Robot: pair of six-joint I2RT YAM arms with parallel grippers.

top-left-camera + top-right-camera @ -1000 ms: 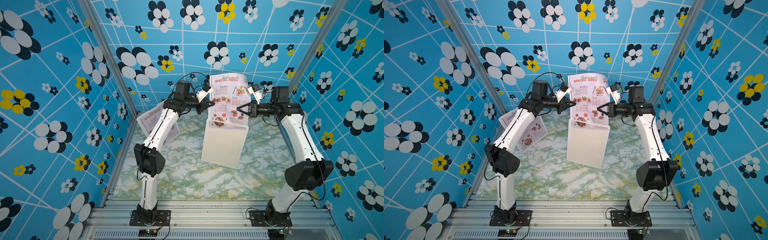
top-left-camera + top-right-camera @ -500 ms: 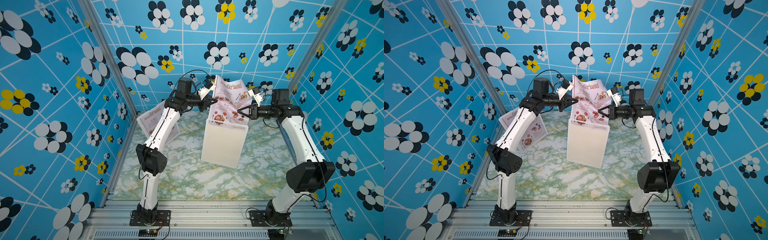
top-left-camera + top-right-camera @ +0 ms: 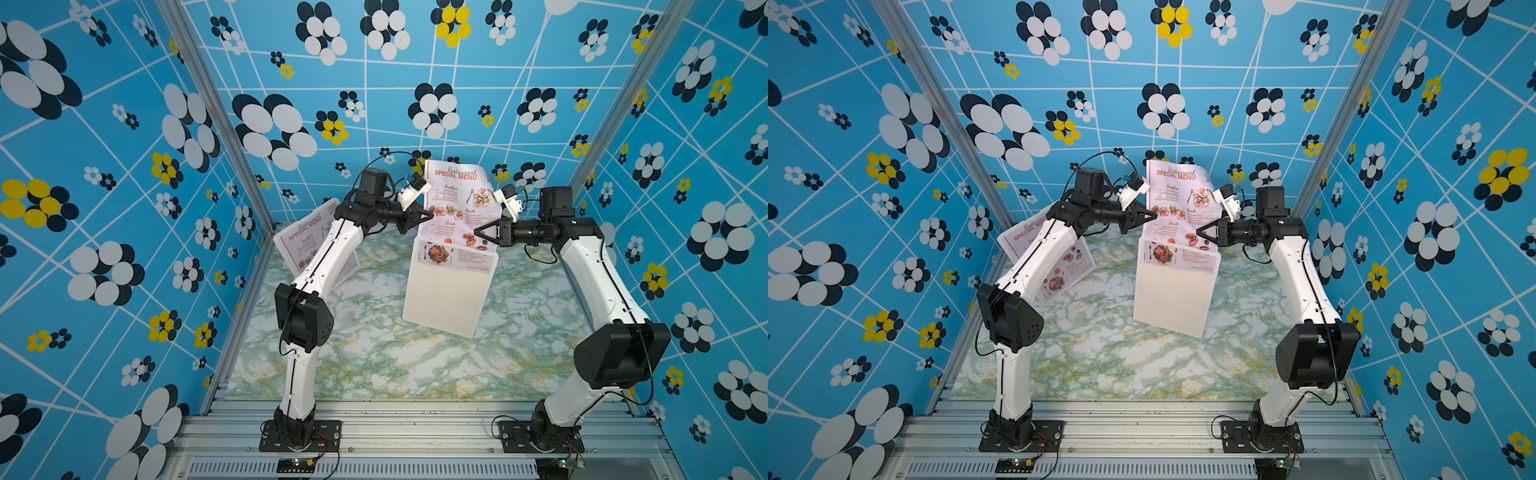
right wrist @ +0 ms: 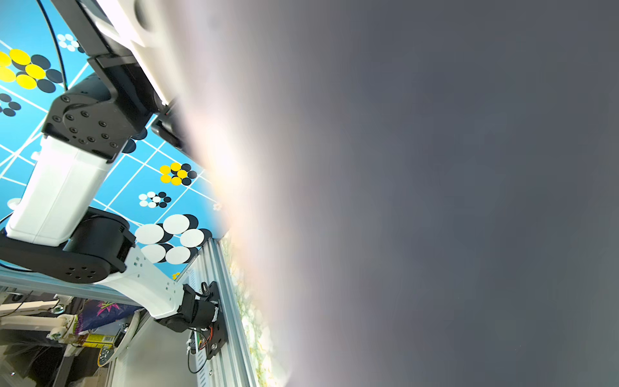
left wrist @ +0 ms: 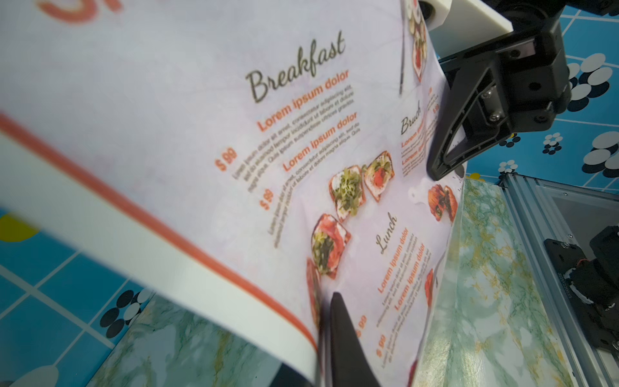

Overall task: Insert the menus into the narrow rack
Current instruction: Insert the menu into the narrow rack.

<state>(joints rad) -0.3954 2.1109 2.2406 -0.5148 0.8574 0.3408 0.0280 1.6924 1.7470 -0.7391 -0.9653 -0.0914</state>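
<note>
Robotics lab, test cell: blue wall panels printed with black, white and yellow flowers (image 3: pixel 104 166) close in three sides, held by bare aluminium frame posts (image 3: pixel 199 66). The white-and-black left robot arm (image 3: pixel 324 266) and its twin, the right robot arm (image 3: pixel 598 274), stand bolted to a ribbed aluminium base rail (image 3: pixel 415 432) with wiring and a small circuit board (image 3: pixel 297 462) exposed, at the edge of a green marble-patterned table (image 3: pixel 374 365). Loose clutter (image 4: pixel 93 315) sits outside the frame.

A pale-pink glossy menu sheet (image 3: pixel 457 208) stands in the white box-shaped rack (image 3: pixel 446 299), jutting above it. A second such sheet (image 3: pixel 305 239) leans on the marbled tabletop (image 3: pixel 374 353), left of the rack.
</note>
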